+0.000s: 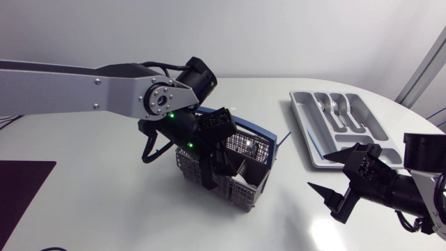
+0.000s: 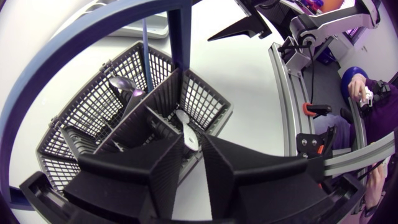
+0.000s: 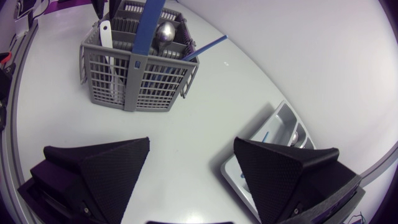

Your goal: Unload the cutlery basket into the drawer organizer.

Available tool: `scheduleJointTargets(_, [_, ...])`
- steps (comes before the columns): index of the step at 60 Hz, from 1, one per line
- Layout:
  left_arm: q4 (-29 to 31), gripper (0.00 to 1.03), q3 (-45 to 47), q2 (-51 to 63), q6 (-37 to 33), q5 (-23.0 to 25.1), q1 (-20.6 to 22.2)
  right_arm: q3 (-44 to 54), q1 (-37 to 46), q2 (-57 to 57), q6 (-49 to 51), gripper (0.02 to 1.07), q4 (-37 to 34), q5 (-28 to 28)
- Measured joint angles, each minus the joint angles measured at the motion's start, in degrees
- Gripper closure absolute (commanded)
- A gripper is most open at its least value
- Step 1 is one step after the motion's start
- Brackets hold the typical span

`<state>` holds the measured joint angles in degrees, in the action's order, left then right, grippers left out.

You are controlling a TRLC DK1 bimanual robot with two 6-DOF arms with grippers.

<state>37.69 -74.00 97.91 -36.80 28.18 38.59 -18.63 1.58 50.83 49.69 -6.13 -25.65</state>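
Observation:
The grey mesh cutlery basket with a blue handle stands mid-table. My left gripper points down into it. In the left wrist view the left gripper is slightly open at the white handle of a utensil standing in a basket compartment. A metal spoon stands in a compartment ahead. The grey drawer organizer lies at the far right, with spoons in it. My right gripper hovers open near the organizer's front end, holding nothing.
From the right wrist view the basket shows the white handle and spoon sticking up, and the organizer lies beside my right gripper. A dark mat lies at the table's left edge.

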Motion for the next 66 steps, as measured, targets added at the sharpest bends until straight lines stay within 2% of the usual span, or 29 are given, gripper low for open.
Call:
scheduleJointTargets(11, [0.8,0.79,0.0,0.0,-0.6,-0.2,0.0,0.0,0.0,-0.2,0.0,0.09,0.1,0.0])
scheduleJointTargets(17, [1.5,0.79,-0.1,0.0,-0.3,-2.8,0.0,0.3,0.0,-1.0,0.0,0.1,0.2,0.0])
scheduleJointTargets(26, [2.5,0.78,-1.2,0.0,6.4,-7.6,0.0,1.5,0.0,-1.9,0.0,0.09,0.2,0.0])
scheduleJointTargets(33, [3.5,0.78,-1.8,0.0,11.9,-8.8,0.0,1.8,0.0,-1.9,0.0,0.09,0.2,0.0])
scheduleJointTargets(53, [9.5,0.78,-5.9,0.0,24.2,-8.7,1.0,1.9,0.0,-3.7,0.0,0.09,0.1,0.2])
scheduleJointTargets(66, [12.7,0.78,-8.4,1.5,28.1,-4.9,2.1,2.6,0.0,-5.3,0.0,0.09,-0.1,0.4])
